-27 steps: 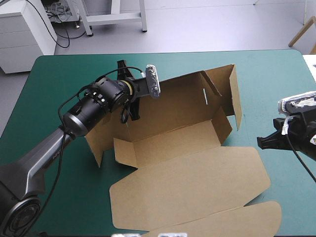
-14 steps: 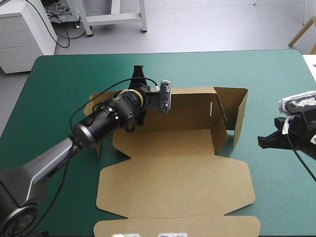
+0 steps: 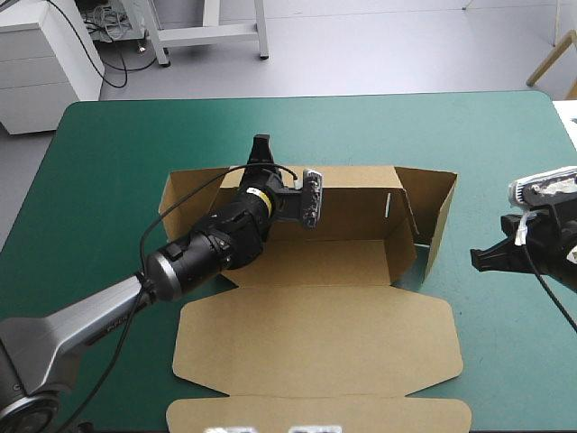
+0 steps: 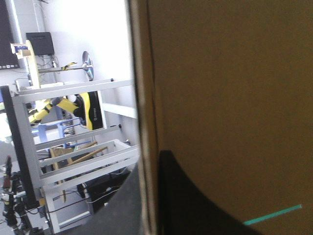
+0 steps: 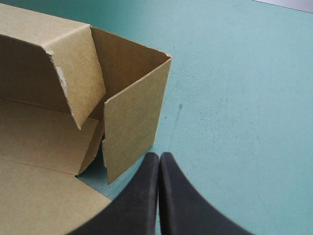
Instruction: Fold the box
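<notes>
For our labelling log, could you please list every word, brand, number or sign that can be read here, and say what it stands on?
Nothing can be read.
Small dark lettering on the left arm, on its grey link: too small and blurred to read.
The box: plain brown board, no print or label on any face that shows.
The teal-green cover: no text or sign.

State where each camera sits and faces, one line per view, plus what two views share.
High view: above, behind the robot, looking forward and down at the table; both arms show, left gripper on the box, right gripper apart.
Left wrist view: on that wrist, looking along the box's back wall into the room; its fingers clamp the wall.
Right wrist view: on that wrist, looking down at the box's right end; its fingers shut.
High and right wrist views share that end.
</notes>
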